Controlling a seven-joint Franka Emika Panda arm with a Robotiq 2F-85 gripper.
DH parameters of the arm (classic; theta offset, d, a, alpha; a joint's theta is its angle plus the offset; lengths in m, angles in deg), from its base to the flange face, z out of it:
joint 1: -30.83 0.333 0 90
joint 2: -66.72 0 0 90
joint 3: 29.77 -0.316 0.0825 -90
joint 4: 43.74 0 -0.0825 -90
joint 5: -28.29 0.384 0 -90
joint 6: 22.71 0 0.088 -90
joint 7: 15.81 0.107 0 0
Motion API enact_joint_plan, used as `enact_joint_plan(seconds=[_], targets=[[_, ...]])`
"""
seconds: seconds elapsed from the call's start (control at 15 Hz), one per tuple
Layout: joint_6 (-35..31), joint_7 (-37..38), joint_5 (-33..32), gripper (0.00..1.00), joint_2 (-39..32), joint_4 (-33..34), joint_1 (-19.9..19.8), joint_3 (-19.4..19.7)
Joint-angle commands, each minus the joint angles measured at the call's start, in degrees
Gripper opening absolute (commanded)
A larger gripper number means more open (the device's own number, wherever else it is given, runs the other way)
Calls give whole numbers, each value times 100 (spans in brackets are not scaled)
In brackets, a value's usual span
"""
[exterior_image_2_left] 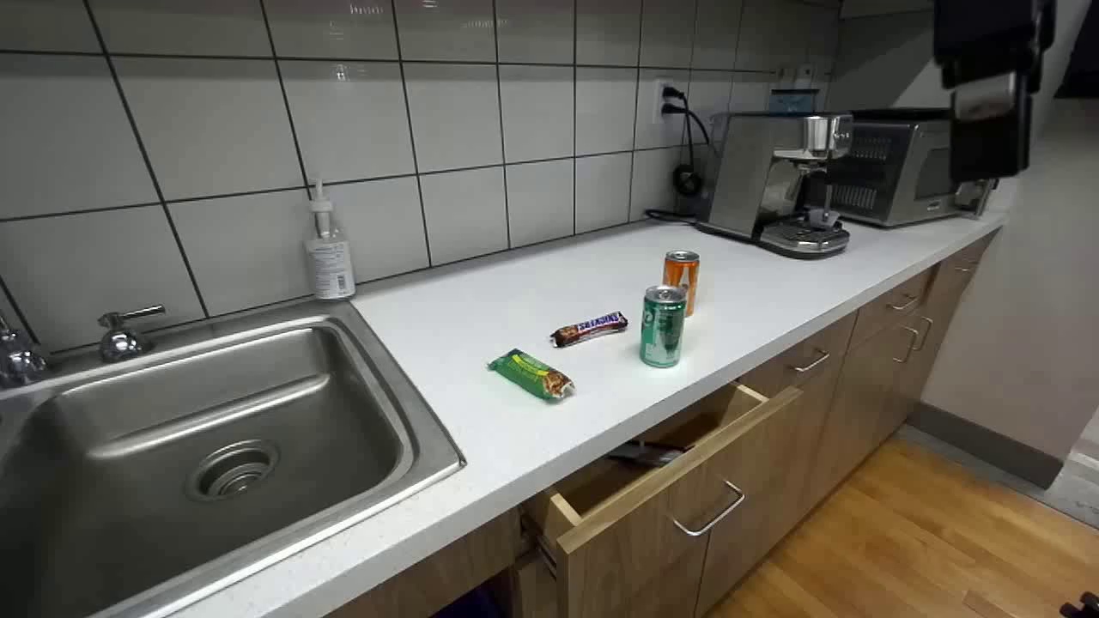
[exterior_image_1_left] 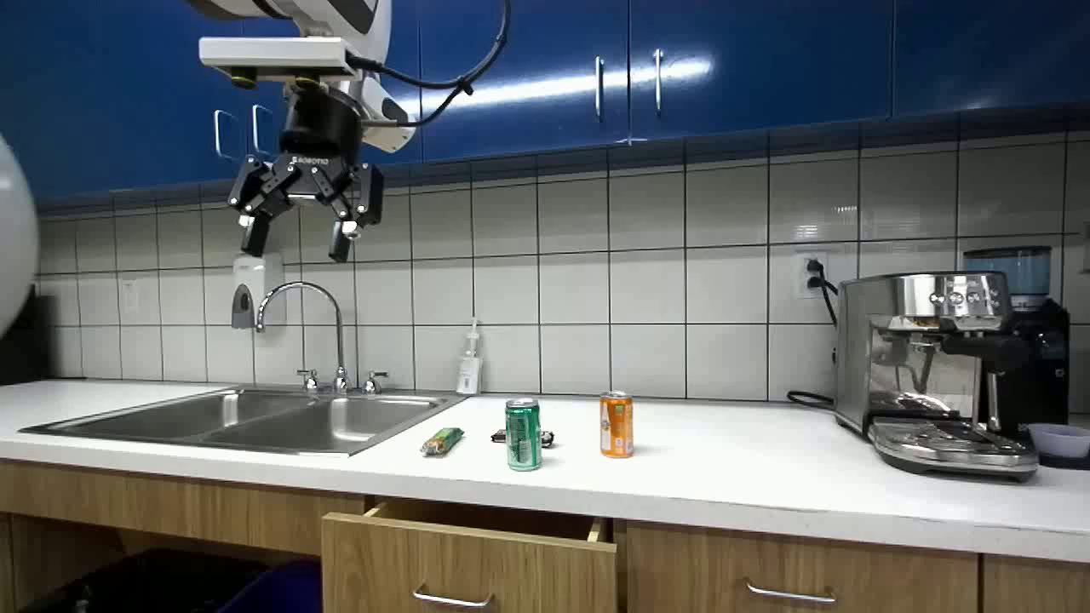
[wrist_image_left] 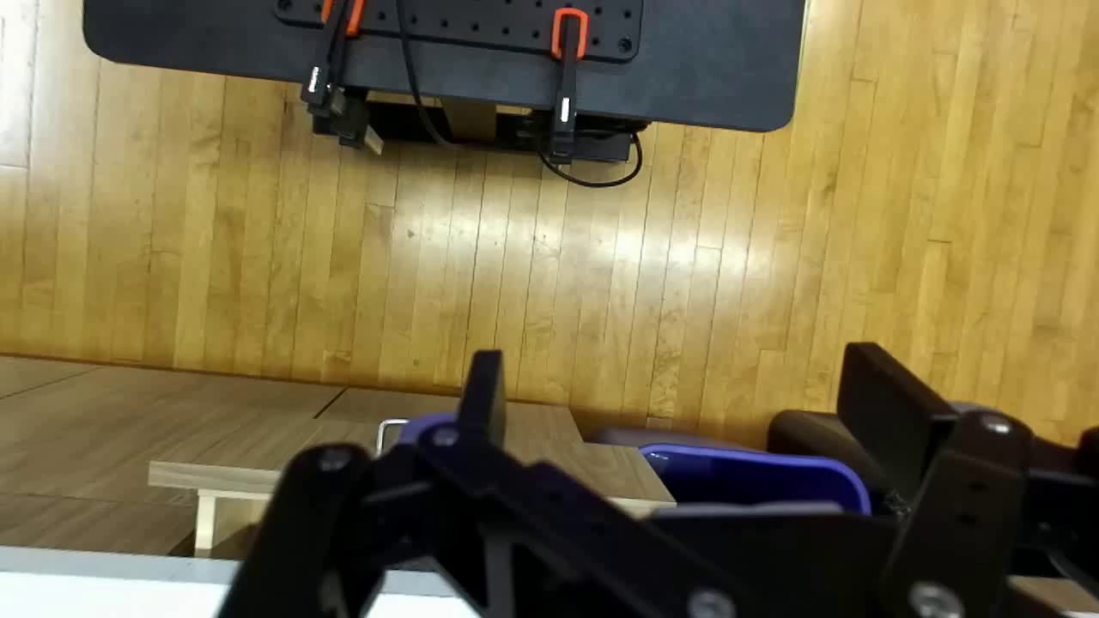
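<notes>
The white counter (exterior_image_1_left: 724,477) extends above the partly open drawer (exterior_image_1_left: 468,566), the reference for all positions. The steel sink (exterior_image_2_left: 215,395) is recessed to one side of the drawer. The drawer stands pulled out beneath the counter's edge, presumably to expose its interior. The espresso machine (exterior_image_1_left: 856,375) stands well past the drawer on the side opposite the sink, probably to keep it dry. The gripper (exterior_image_1_left: 295,247) hangs well above drawer level with its jaws spread wide, holding and touching nothing; this height likely prevents unintended contact. The green can (exterior_image_2_left: 662,330) stands upright on the counter just behind the drawer; the orange can (exterior_image_1_left: 616,426) stands upright farther back, at the drawer's espresso-machine end. Each presumably rests on its base for stability. The green-wrapped bar (exterior_image_2_left: 531,374) and the brown-wrapped bar (exterior_image_2_left: 590,329) lie flat behind the drawer, the former nearer its sink end; such soft packs would hardly stand.
</notes>
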Motion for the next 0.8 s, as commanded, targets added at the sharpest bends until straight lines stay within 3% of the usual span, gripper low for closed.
enact_joint_plan(seconds=[0.0, 0.33, 0.73], targets=[[10, -11, 11, 100, -6, 11, -42, -37], [-268, -9, -109, 100, 18, -153, -36, -92], [-1307, -75, -235, 100, 48, -698, -41, -96]])
